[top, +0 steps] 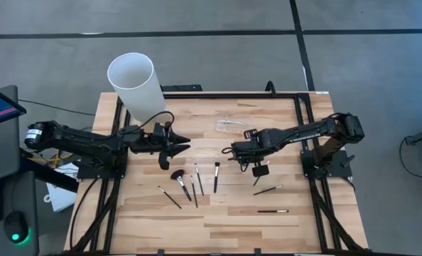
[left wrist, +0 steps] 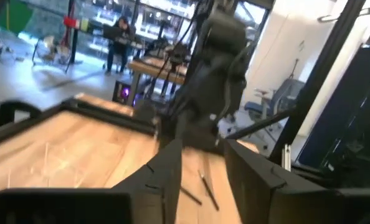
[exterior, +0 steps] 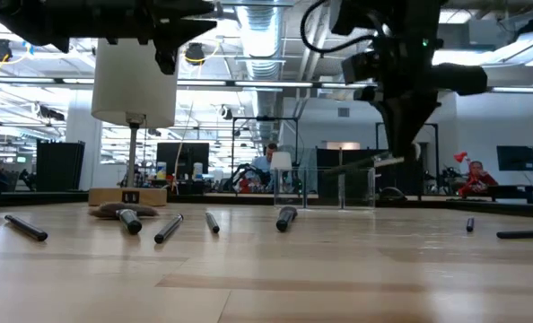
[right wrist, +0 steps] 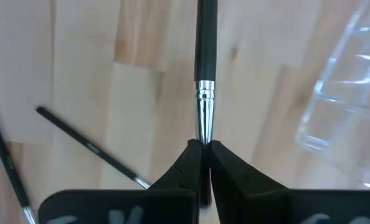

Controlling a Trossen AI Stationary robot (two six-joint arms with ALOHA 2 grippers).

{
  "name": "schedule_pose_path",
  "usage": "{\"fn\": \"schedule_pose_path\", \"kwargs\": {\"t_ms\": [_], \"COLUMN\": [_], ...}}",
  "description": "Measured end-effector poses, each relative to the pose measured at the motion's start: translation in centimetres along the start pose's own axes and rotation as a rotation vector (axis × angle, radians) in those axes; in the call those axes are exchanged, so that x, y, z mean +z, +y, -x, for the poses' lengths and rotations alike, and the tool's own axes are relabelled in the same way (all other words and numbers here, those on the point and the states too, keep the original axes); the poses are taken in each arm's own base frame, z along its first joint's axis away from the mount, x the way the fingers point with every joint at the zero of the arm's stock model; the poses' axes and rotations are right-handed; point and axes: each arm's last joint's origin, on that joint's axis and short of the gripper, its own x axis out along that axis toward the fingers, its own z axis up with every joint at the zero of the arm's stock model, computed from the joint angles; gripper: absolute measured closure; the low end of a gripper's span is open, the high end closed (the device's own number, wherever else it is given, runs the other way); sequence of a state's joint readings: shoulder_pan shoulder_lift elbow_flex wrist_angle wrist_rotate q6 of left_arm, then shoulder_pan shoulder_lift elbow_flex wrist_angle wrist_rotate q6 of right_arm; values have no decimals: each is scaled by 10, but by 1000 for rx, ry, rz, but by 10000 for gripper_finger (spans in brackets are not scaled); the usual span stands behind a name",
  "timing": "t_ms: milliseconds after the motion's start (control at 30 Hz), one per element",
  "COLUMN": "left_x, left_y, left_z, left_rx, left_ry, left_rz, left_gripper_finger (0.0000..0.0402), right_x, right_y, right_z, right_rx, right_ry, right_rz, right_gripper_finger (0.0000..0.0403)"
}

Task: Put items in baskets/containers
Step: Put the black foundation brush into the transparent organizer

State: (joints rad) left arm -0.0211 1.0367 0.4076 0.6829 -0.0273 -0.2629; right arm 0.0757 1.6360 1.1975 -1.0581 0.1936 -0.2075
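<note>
Currently the right gripper (right wrist: 202, 149) is clamping a makeup brush (right wrist: 205, 56) at the silver ferrule, fingers pinched tight, handle sticking out ahead of them. In the overhead view the right gripper (top: 248, 153) is hanging over mid-table, just short of the clear acrylic holder (top: 230, 125), which is sitting toward the far edge of the table (top: 268, 220). The low view is showing the held brush (exterior: 361, 163) raised off the wood and lying close to level. My read: gripping at the ferrule is leaving the long handle free, so it will likely need tilting before a slot can take it.

The left gripper (top: 174, 144) is moving near the white cylinder (top: 134, 87), fingers (left wrist: 166, 180) standing apart, nothing between them.

Loose brushes are still lying on the wood: a cluster including the fan brush (top: 176, 175) in front of the left gripper, three more (top: 268, 190) on the right side nearer the front.

Room: bare wood is showing between the right gripper and the holder, so that path is looking open. The holder is light and see-through, so a nudge from the handle could shove it toward the black frame rail (top: 232, 94). The left arm is well apart from that path.
</note>
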Motion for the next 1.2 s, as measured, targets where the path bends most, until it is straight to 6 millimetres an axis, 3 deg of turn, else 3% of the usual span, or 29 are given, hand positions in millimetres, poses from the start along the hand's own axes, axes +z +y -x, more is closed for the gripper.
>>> {"fn": "schedule_pose_path", "kwargs": {"t_ms": [233,467,667,800,1033,1200], "left_x": [-5,-8,-4,-4,4,5], "left_y": [4,4,4,14,41,42], "left_z": [-17,-54,-86,-100,-103,-102], "left_rx": [3,28,-12,0,-28,-40], "left_ry": [98,218,283,382,393,400], "left_rz": [26,-38,-9,39,192,239], "left_gripper_finger": [217,208,209,197,139,106], "right_x": [11,23,24,25,29,31], "right_y": [-12,-22,-23,-17,-8,-7], "right_z": [42,76,80,81,84,85], "right_rx": [-52,-101,-125,-134,-240,-266], "right_ry": [-42,-154,-146,-151,-144,-144], "right_rz": [31,78,148,215,313,349], "right_gripper_finger": [391,391,390,390,390,390]}}
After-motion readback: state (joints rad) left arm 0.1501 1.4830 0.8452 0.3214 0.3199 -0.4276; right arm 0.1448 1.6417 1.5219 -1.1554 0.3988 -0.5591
